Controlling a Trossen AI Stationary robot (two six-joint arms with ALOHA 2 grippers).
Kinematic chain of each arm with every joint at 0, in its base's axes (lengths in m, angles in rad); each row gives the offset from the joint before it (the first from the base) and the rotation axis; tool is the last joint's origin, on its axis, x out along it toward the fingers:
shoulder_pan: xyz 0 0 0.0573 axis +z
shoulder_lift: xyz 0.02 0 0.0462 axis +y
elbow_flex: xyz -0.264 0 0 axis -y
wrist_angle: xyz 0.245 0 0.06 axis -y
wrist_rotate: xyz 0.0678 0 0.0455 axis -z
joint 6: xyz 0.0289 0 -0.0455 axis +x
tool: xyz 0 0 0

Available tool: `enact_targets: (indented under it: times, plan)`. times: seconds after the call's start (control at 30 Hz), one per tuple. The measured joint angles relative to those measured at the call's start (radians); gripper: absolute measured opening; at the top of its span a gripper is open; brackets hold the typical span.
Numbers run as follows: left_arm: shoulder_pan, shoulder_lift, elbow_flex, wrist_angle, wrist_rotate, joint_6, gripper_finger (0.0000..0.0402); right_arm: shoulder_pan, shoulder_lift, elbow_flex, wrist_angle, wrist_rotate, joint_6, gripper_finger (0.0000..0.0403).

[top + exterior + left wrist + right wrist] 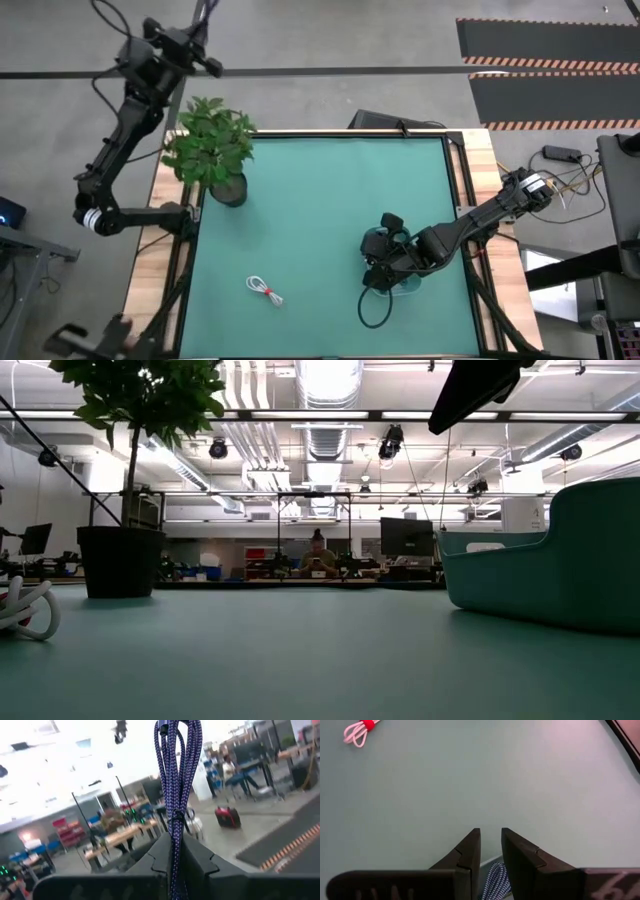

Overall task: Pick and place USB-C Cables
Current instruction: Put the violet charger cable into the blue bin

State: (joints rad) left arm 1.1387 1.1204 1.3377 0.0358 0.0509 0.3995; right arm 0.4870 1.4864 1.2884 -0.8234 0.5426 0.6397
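Observation:
My left gripper (212, 68) is raised beyond the table's far left corner, behind the plant, and is shut on a navy blue braided cable bundle (177, 765). My right gripper (378, 262) hovers over a teal bin (400, 285) at the near right and points toward the table's left. Its fingers (470, 851) stand a narrow gap apart. A dark braided cable (495, 879) shows below that gap; I cannot tell whether it touches the fingers. A dark loop of my right arm's own cable hangs over the bin's edge and the mat. A white cable with a red tie (265, 290) lies flat on the mat and also shows in the right wrist view (357, 731). My left gripper pinches the navy bundle between its two fingers, just under the bundle's tie (175, 820). The strands run along the fingers, and the looped part (180, 750) sticks out past the fingertips. The bundle is lifted clear, high off the table.
A potted plant (212, 150) stands at the table's far left corner and also shows in the low view (120, 560). The teal bin also shows in the low view (560, 560). Bare green mat (330, 190) spreads across the middle and the far side. People sit in the room beyond.

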Motion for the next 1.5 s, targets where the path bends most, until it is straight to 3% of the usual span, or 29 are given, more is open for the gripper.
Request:
enact_targets:
  times: [0.17,0.4,0.8,1.07,1.5]
  plan:
    - [-0.014,-0.009,0.068,-0.049,0.019,-0.023,0.0011,0.0,0.0,0.0,0.0,0.0,0.0,0.0068]
    - [-0.041,-0.055,0.079,-0.071,0.257,-0.183,0.0011,0.0,0.0,0.0,0.001,0.0,0.0,0.0068]
    - [-0.287,-0.198,-0.035,-0.099,0.282,-0.211,0.0011,0.0,0.0,0.0,0.018,0.008,0.0,0.0068]
    - [-0.392,-0.255,-0.094,-0.096,0.281,-0.22,0.0011,0.0,0.0,0.0,0.022,0.008,-0.001,0.0068]
    - [-0.631,-0.254,-0.096,-0.084,0.282,-0.233,0.0011,0.0,0.0,0.0,0.022,0.008,-0.003,0.0068]
